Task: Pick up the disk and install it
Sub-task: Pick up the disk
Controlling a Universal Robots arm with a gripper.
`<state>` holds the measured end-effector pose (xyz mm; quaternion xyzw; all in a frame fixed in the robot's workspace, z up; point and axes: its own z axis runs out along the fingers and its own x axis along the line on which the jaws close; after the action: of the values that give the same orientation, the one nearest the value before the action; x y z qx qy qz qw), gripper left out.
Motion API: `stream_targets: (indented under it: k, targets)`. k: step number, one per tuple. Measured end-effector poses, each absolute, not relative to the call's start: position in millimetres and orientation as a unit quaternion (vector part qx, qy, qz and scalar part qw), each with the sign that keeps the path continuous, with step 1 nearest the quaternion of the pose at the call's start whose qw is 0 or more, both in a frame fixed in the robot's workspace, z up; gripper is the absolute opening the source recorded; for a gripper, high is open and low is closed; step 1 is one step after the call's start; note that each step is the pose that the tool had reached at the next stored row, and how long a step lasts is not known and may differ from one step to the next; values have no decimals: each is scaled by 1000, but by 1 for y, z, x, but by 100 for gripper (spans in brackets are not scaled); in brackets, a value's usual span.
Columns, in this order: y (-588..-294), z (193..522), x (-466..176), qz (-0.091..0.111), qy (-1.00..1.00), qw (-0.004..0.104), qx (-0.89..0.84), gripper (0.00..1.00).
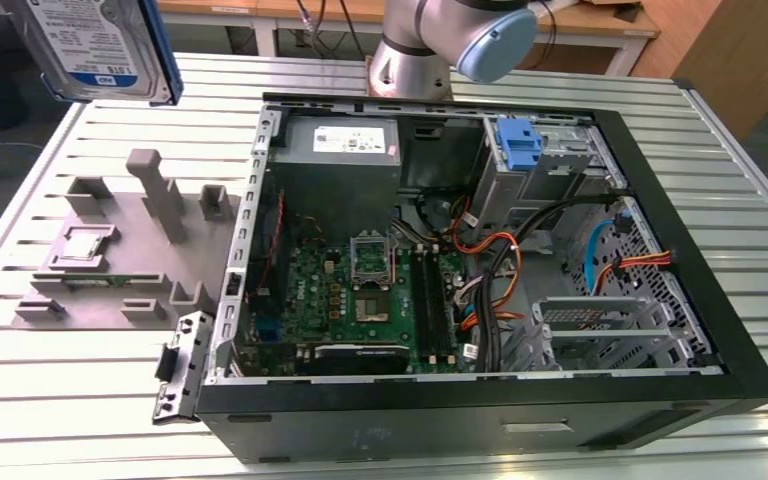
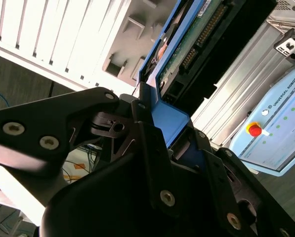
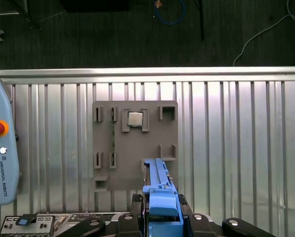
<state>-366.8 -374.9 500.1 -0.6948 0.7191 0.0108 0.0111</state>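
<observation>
Presently, the disk [image 1: 97, 45] was held aloft by the gripper [image 3: 162, 219].
Its jaws were clamped on the blue-framed edge; the disk hung above the grey fixture plate [image 1: 104, 260], to the exterior view's left of the open computer case [image 1: 491, 400].

Ribbed metal table [image 1: 91, 400], dark floor [image 3: 88, 39] beyond

We see an open case [image 1: 491, 415] on the slatted table [image 1: 64, 400], its motherboard [image 1: 357, 300] bare, a blue bracket [image 1: 523, 148] at its one o'clock. At its nine o'clock in the exterior view lies a grey fixture [image 1: 104, 290].
</observation>
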Motion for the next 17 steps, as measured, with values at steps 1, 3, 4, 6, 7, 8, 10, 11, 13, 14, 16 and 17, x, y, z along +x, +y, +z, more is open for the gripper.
stream_targets:
  k: [1, 3, 4, 6, 7, 8, 10, 11, 13, 14, 16, 17]
  targets:
    - [-375, 500, -367, 11, 719, 11, -695, 36]
    - [-375, 500, -366, 11, 719, 11, -695, 36]
    - [-375, 500, -365, 11, 719, 11, -695, 36]
    - [-375, 500, -364, 11, 719, 11, -695, 36]
    - [-376, 500, -364, 11, 719, 11, -695, 36]
    - [-377, 500, -364, 11, 719, 11, -695, 36]
    - [-381, 500, -363, 11, 719, 11, -695, 36]
    - [-382, 500, -363, 11, 719, 11, -695, 36]
    - [-384, 500, -363, 11, 719, 11, -695, 36]
    - [-385, 500, -362, 11, 719, 11, -695, 36]
    - [-385, 500, -361, 10, 719, 11, -695, 36]
    - [-385, 500, -359, 10, 719, 11, -695, 36]
